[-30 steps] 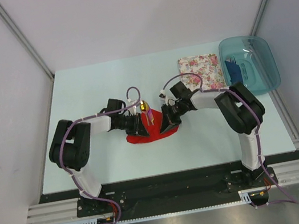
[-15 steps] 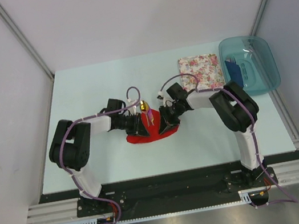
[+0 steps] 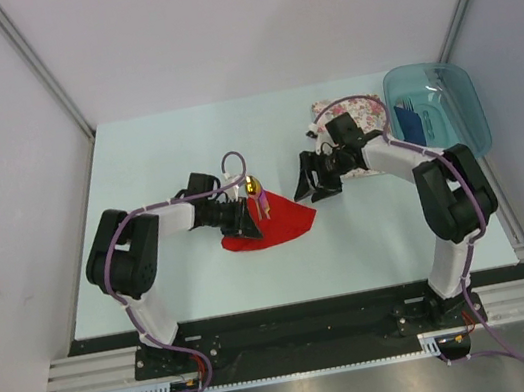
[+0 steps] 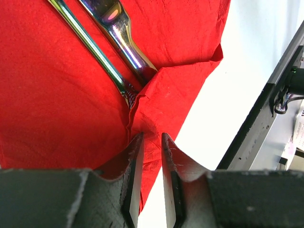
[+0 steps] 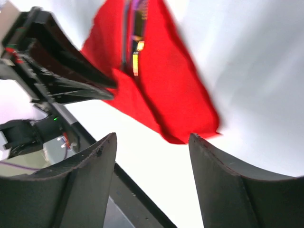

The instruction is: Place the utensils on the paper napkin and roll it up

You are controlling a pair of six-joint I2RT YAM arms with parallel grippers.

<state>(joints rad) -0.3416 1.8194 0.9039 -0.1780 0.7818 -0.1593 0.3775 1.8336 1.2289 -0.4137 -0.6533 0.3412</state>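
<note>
pale blue table (image 3: 143, 156) enclosed by plain grey walls (image 3: 251, 15).

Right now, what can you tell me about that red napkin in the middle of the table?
The red napkin is thin, soft-looking paper, plain bright red, creased rather than flat. One part is folded up over the ends of the shiny utensils lying on it. It rests on the pale table between the two arms. The left gripper is slightly open over a raised fold at its edge. The right gripper hangs open, apart from it.
</note>
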